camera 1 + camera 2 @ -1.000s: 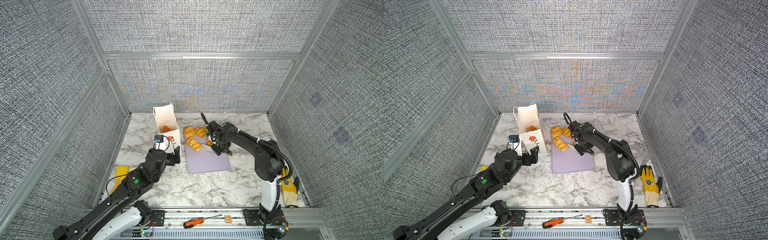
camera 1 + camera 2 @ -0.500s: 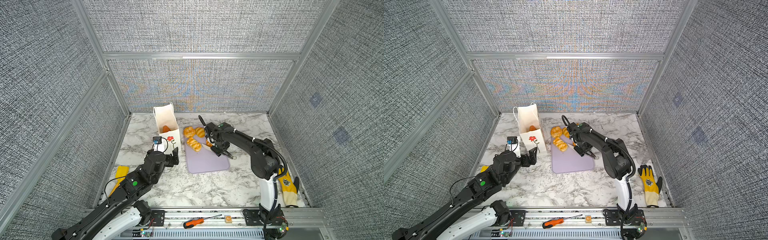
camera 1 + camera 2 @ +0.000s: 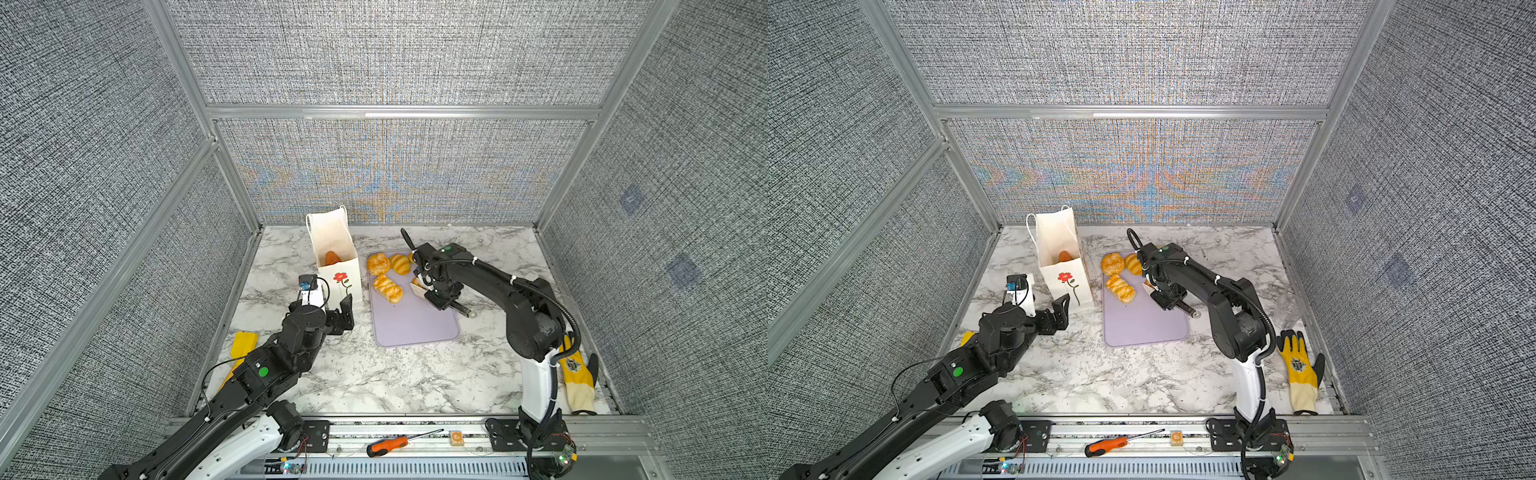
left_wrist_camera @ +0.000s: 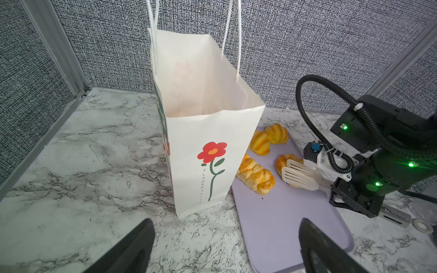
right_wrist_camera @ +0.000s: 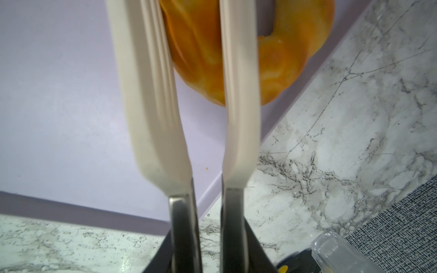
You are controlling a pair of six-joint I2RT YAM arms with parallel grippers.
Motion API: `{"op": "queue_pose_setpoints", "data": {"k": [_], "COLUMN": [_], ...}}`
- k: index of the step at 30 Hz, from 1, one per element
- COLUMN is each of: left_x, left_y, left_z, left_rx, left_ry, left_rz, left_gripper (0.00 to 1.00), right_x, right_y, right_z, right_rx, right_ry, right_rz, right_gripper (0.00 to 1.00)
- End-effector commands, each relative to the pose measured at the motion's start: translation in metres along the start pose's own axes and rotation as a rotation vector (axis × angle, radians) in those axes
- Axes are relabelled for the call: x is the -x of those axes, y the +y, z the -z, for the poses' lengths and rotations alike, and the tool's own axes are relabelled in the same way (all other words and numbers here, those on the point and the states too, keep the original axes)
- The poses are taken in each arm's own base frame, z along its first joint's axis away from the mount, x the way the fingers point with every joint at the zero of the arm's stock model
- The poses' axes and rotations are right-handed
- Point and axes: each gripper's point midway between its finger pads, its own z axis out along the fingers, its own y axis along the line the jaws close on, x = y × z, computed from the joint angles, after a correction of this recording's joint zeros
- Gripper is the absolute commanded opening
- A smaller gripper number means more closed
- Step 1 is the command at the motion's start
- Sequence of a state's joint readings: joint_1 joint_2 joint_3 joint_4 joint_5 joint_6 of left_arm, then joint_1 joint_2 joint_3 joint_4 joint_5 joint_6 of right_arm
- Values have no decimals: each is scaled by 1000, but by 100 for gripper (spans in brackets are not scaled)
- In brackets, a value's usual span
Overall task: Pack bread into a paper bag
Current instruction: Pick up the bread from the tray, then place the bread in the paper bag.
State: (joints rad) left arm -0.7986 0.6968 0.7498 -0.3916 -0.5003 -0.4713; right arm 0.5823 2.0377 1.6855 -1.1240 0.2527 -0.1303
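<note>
The white paper bag (image 3: pixel 332 245) (image 3: pixel 1059 249) (image 4: pixel 208 132) with a red flower stands open at the back left. An orange-brown piece of bread (image 3: pixel 331 258) lies inside it. On the lilac tray (image 3: pixel 415 324) (image 4: pixel 283 224) sit two rounded breads (image 3: pixel 377 263) (image 3: pixel 400 264) and a striped roll (image 3: pixel 387 288) (image 4: pixel 256 175). My right gripper (image 3: pixel 439 297) (image 5: pixel 209 255) is shut on cream tongs (image 4: pixel 298 175) (image 5: pixel 151 94), whose blades flank a golden bread (image 5: pixel 272 59) at the tray's edge. My left gripper (image 3: pixel 338 318) (image 4: pixel 224 236) hangs open before the bag's base, empty.
A yellow work glove (image 3: pixel 575 374) (image 3: pixel 1298 365) lies at the right front. A yellow object (image 3: pixel 243 345) sits by the left wall. A clear plastic item (image 5: pixel 343 253) is beside the tray. An orange screwdriver (image 3: pixel 390 444) rests on the front rail. Grey walls enclose three sides.
The tong blades have drawn closer together around the golden bread as the right gripper squeezed. The left arm has stayed almost still, open near the bag.
</note>
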Motion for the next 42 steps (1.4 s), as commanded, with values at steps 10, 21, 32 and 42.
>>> {"op": "queue_pose_setpoints", "data": {"k": [10, 21, 32, 42], "left_x": [20, 39, 59, 69], "left_y": [8, 11, 17, 30], "left_z": [17, 29, 30, 17], "left_rx": [0, -16, -17, 27], "left_ry": [-92, -148, -134, -114], "left_rz": [41, 80, 58, 58], "left_gripper": [99, 99, 99, 99], "right_x": [7, 10, 12, 8], "right_y": [2, 8, 14, 19], "right_z": [37, 58, 82, 113], "right_rx": [129, 228, 308, 356], "right_ry": [-153, -273, -366, -452], "right_rz": [-82, -144, -174, -191], "right_gripper": [30, 30, 30, 30]}}
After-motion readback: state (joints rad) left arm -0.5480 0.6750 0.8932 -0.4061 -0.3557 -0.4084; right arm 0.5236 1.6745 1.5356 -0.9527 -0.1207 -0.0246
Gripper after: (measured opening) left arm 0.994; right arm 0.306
